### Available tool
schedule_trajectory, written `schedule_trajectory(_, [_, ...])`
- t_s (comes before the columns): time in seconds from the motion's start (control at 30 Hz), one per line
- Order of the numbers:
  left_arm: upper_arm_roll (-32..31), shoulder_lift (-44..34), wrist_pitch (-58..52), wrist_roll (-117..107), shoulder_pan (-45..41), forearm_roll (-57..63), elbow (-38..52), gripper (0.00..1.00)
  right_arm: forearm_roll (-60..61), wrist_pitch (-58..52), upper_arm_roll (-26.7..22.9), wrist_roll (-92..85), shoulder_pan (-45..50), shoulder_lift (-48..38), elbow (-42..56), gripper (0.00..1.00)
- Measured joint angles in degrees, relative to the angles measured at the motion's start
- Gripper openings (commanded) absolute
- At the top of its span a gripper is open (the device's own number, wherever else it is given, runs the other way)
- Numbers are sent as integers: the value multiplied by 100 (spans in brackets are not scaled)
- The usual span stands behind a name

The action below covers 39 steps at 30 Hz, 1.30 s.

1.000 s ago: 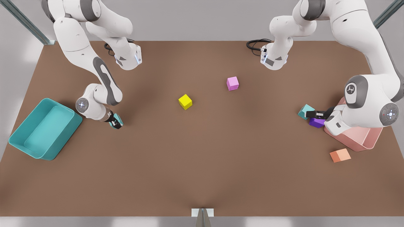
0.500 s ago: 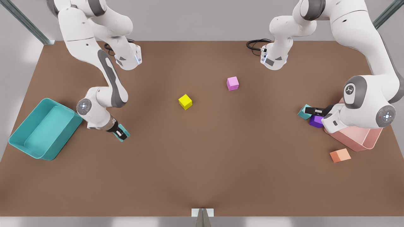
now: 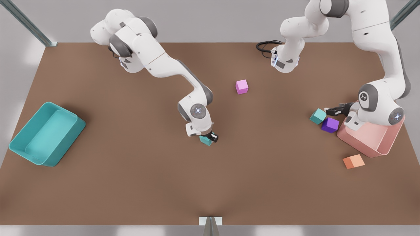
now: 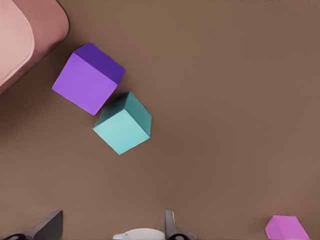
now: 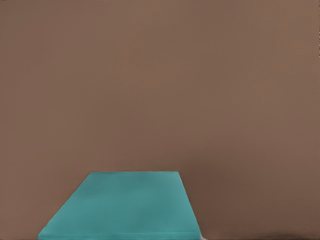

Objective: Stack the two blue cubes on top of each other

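Right fingers point(image 3: 210, 138) gripping teal cube point(image 3: 205, 140)

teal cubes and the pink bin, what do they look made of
Judging by look alone in this render:
The teal cube beside the purple cube, and the teal cube in the right gripper: matte plastic or painted wood; flat colour, crisp edges, no grain.
Pink bin: smooth moulded plastic, rounded rim, soft sheen.
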Motion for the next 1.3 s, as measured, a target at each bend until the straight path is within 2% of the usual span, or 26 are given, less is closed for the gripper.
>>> schedule_trajectory(0.1, [14, 2, 997, -690, 9, -175, -645, 100, -81, 12, -1, 579, 4, 113, 80, 71])
schedule_trajectory(0.13, [15, 40, 1296, -897, 21, -232, -749, 100, -102, 11, -4, 754, 5, 157, 134, 100])
schedule_trajectory(0.47, [52, 134, 3033, -2430, 190, -407, -1627, 100, -347, -106, -96, 2048, -185, -79, 607, 100])
schedule_trajectory(0.53, [52, 183, 3195, -2645, 191, -413, -1643, 100, -370, -193, -104, 2185, -413, -263, 613, 100])
schedule_trajectory(0.6, [52, 219, 3311, -2837, 191, -416, -1668, 100, -370, -430, -93, 2097, -1036, -455, 563, 100])
schedule_trajectory(0.73, [52, 234, 3447, -3163, 184, -420, -1831, 100, -374, -1258, -102, 1066, -2738, -551, 435, 100])
schedule_trajectory(0.8, [52, 232, 3485, -3301, 174, -423, -1914, 100, -368, -1761, -114, 198, -3276, -1006, 391, 100])
schedule_trajectory(1.0, [52, 524, 3597, -3632, 137, -423, -1966, 100, -431, -3434, -132, -1950, -3706, -3094, 91, 100])
schedule_trajectory(1.1, [52, 629, 3685, -3760, 130, -421, -1965, 100, -498, -3879, -125, -2785, -3717, -3278, 55, 100])
schedule_trajectory(1.13, [52, 649, 3709, -3798, 123, -421, -1965, 97, -511, -3984, -124, -3035, -3708, -3273, 60, 100])
schedule_trajectory(1.17, [52, 660, 3729, -3836, 112, -418, -1965, 73, -524, -4074, -124, -3271, -3702, -3270, 63, 100])
schedule_trajectory(1.2, [52, 664, 3745, -3875, 96, -414, -1965, 56, -534, -4149, -123, -3496, -3702, -3268, 64, 100])
schedule_trajectory(1.3, [48, 647, 3766, -4009, 15, -496, -1964, 55, -549, -4313, -123, -4099, -3700, -3259, 59, 100])
